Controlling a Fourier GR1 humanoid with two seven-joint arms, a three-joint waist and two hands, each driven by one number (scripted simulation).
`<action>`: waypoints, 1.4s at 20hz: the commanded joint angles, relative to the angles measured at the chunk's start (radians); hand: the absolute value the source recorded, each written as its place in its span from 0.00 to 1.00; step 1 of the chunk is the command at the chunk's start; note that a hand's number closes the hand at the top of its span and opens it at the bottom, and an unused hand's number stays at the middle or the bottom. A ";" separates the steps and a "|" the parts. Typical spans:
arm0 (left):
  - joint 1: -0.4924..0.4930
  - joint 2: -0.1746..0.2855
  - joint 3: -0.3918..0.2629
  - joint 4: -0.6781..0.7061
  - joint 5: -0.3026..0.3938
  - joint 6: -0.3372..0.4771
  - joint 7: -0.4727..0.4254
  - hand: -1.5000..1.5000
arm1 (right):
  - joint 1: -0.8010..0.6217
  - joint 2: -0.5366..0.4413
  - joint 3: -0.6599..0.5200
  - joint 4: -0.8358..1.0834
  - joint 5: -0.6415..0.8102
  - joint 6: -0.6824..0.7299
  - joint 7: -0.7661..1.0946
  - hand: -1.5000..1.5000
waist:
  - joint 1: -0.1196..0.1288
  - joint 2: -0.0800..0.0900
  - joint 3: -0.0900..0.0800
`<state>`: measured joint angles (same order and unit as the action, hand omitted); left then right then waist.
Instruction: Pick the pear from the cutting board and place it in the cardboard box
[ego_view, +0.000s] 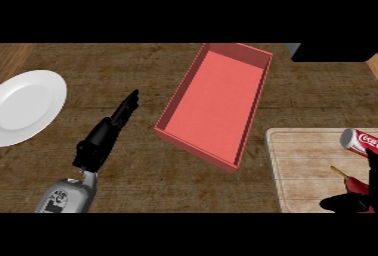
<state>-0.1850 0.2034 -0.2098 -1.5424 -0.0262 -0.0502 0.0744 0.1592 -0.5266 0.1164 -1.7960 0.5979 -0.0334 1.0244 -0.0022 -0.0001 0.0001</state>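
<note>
The pear (356, 183) is dark red with a thin yellowish stem and lies on the pale wooden cutting board (306, 170) at the lower right. My right hand (345, 203) comes in from the right edge. Its thumb lies below the pear and its fingers (373, 167) are to the right of it, leaving most of the fruit in view. The box (214, 97) is a long, shallow, salmon-red open tray set diagonally at the centre, left of the board, with nothing in it. My left hand (103, 135) rests at the centre left with fingers straight, pointing up and to the right.
A red cola can (361, 141) lies on its side on the board just above my right hand. A white plate (26, 107) sits at the left edge. A black object (332, 51) fills the top right corner. The counter is dark wood.
</note>
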 joint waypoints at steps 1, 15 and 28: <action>-0.028 -0.016 0.038 0.007 -0.013 -0.022 0.006 0.50 | -0.002 0.041 -0.030 0.034 0.024 0.050 -0.003 0.00 | -0.001 0.000 0.000; -0.044 -0.051 0.074 0.024 -0.034 -0.064 0.013 0.50 | -0.070 0.104 -0.063 0.241 0.118 0.080 -0.103 1.00 | 0.003 0.001 0.000; -0.057 -0.074 0.031 0.034 -0.048 -0.114 -0.011 0.50 | -0.170 -0.044 0.241 0.010 0.217 0.185 -0.625 1.00 | 0.132 0.007 0.004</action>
<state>-0.2216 0.1455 -0.1475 -1.5129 -0.0740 -0.1432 0.0665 0.0705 -0.5212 0.1891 -1.7034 0.8054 0.0973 0.6412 0.0498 -0.0016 -0.0060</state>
